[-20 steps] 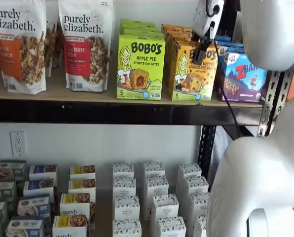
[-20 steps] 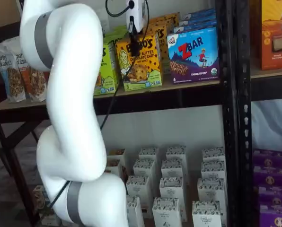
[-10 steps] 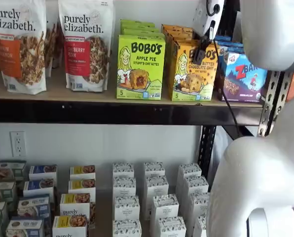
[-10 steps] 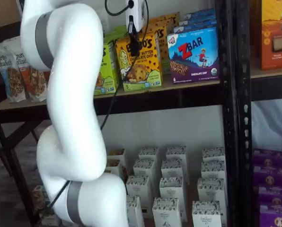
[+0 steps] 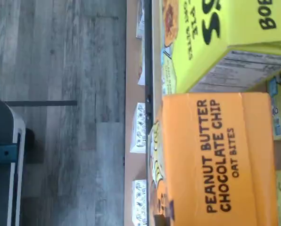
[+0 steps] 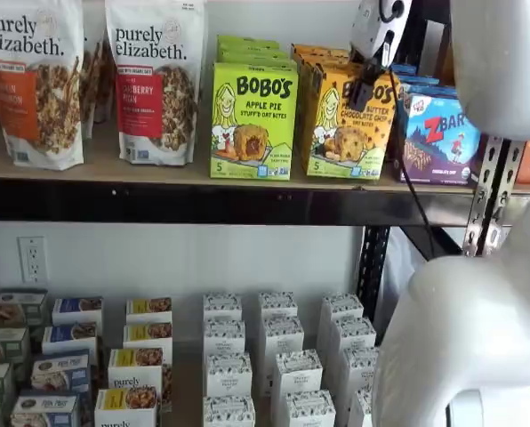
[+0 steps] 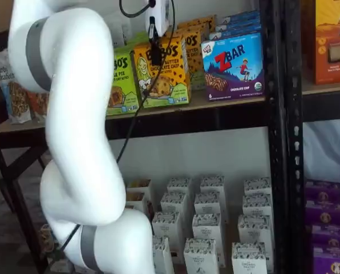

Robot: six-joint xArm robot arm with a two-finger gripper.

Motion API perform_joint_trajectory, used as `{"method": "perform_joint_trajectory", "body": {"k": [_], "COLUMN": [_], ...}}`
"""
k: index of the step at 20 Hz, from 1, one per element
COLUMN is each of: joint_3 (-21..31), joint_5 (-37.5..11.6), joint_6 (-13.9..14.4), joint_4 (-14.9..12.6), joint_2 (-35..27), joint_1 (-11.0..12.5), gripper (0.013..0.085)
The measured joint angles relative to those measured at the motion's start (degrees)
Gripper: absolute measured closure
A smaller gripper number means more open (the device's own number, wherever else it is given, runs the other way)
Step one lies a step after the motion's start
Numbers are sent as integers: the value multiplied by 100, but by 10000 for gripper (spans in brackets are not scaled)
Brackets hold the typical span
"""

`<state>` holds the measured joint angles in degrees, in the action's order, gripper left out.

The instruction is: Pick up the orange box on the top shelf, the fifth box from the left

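The orange box (image 6: 343, 124) stands on the top shelf (image 6: 158, 201), between a lime-green Bobo's carton (image 6: 253, 120) and a blue ZBar box (image 6: 441, 138). It also shows in a shelf view (image 7: 161, 71), sitting slightly askew at the front of its row. My gripper (image 6: 365, 89) hangs over the box's top front, its black fingers closed on the upper edge; it also shows in a shelf view (image 7: 156, 54). The wrist view is turned on its side and shows the orange box's top panel (image 5: 216, 160) close up, with the green carton (image 5: 216, 42) beside it.
Two purely elizabeth bags (image 6: 154, 80) stand at the shelf's left. More orange and green cartons line up behind the front ones. Small white boxes (image 6: 278, 356) fill the lower level. A perforated black upright (image 7: 278, 142) stands right of the ZBar box (image 7: 234, 65). My white arm (image 7: 79, 142) fills the foreground.
The gripper and the orange box have shifted together a little to the left and toward the front of the shelf. The arm has swung with them.
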<state>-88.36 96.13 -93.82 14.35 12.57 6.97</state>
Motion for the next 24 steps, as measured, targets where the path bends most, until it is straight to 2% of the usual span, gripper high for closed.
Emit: {"method": "perform_joint_trajectory", "body": {"k": [11,24], "joint_3": [783,1902], "joint_5": [372,647], "joint_6": [-232,-492], "joint_4": [138,16], "joint_2": [1064,2281], "joint_1": [346,605], "gripper": [610,610]}}
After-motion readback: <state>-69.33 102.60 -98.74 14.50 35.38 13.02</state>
